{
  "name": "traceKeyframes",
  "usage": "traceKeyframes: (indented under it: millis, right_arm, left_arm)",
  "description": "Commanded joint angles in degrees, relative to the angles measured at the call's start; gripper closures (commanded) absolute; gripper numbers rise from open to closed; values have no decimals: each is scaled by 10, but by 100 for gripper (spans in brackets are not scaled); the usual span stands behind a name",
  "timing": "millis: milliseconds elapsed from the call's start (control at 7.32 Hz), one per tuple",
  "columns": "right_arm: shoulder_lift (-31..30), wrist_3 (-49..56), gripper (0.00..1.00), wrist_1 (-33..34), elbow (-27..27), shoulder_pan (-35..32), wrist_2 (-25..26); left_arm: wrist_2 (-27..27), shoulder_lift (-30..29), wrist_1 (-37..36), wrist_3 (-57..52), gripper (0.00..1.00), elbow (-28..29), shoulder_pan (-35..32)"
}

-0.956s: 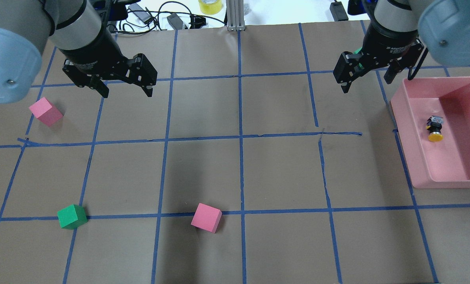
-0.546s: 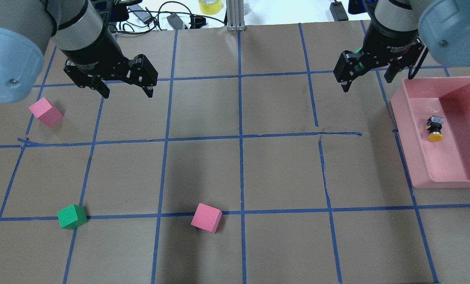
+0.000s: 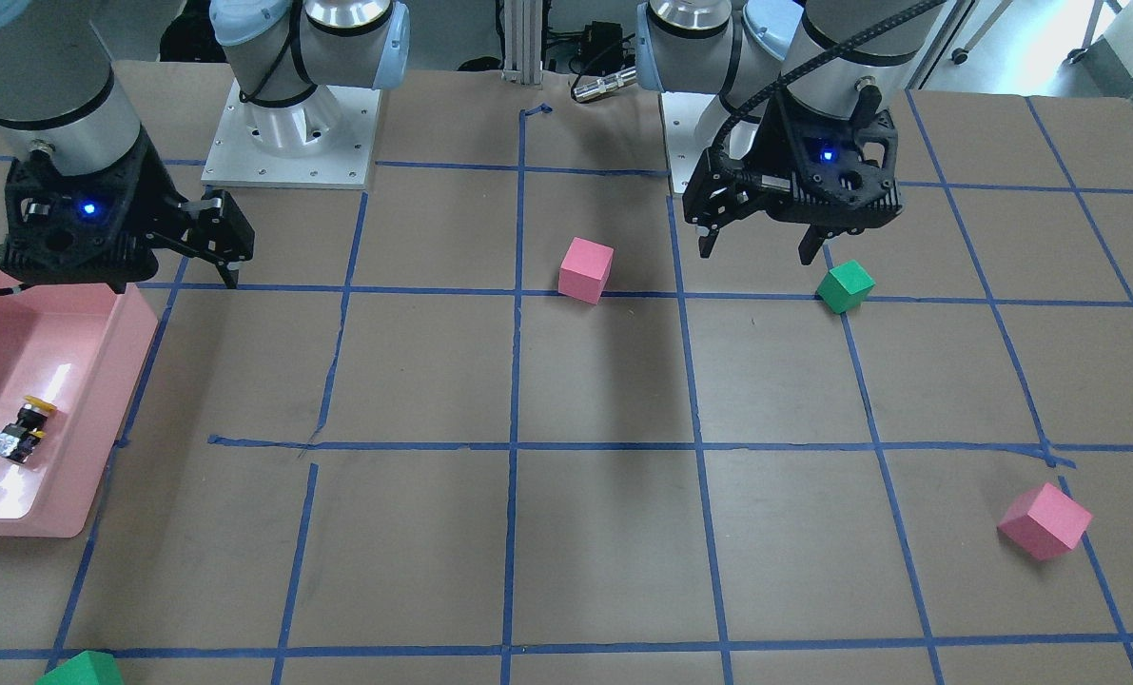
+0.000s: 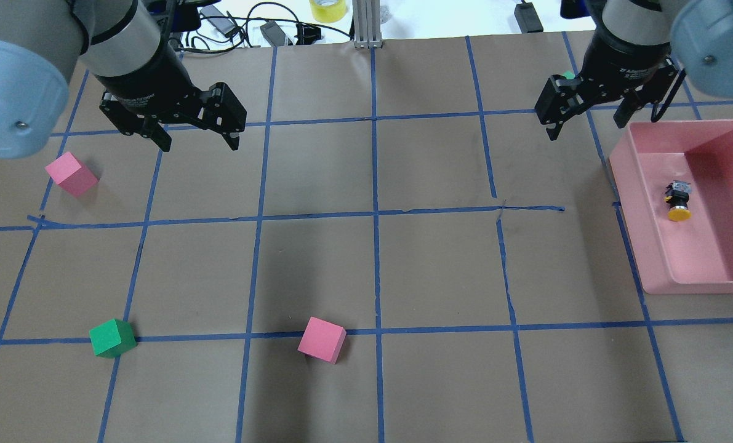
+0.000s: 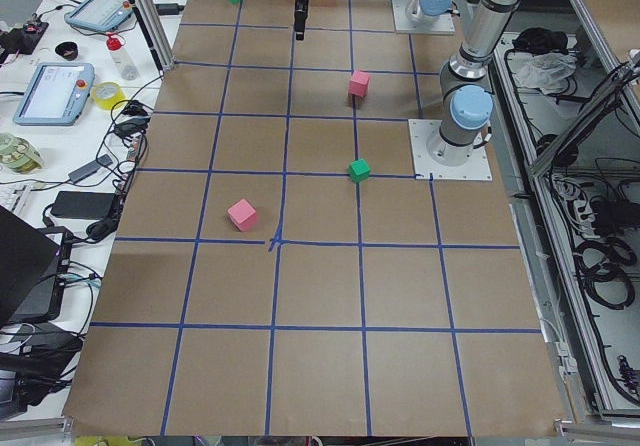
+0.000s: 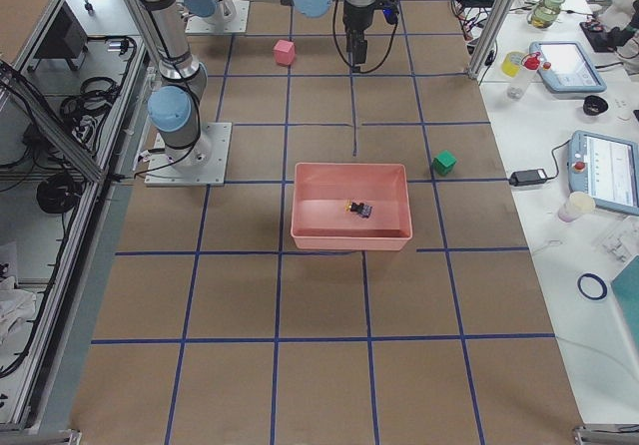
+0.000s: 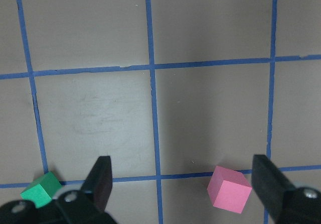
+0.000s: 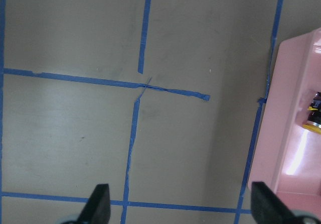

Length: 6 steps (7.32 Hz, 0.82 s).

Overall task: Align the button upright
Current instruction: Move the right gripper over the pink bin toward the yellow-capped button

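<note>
Two grippers hung above the bench [image 4: 403, 277], both with jaws spread wide and holding nothing: the left gripper [image 4: 200, 146] near a pink cube [image 4: 71, 174], the right gripper [image 4: 589, 126] just beside the pink tray [image 4: 640, 234]. Inside that tray the button [image 4: 677, 202] lay on its side, yellow cap toward the robot.

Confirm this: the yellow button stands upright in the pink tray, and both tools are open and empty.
Wrong on one count: the button lies on its side in the pink tray, as the overhead view shows. The left tool and right tool are indeed open and empty.
</note>
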<state>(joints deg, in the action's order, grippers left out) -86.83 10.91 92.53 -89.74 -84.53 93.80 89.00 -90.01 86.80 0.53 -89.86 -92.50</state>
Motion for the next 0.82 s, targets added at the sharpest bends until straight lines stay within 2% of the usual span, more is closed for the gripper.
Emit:
traceKeyframes:
  millis: [0,273,546,683]
  right_arm:
    - [7,15,0,3,-1,60,-3]
    - [46,36,0,100,-3,108,1]
    - [80,34,0,157,-19,151,1]
    - [95,35,0,226,-40,175,1]
  left_arm:
    - [1,-6,0,-3,0,2,0]
    - [1,-4,-1,-4,0,-1,-2]
    - [2,-4,0,-3,0,0,-2]
    - [4,-3,0,-2,0,1,-2]
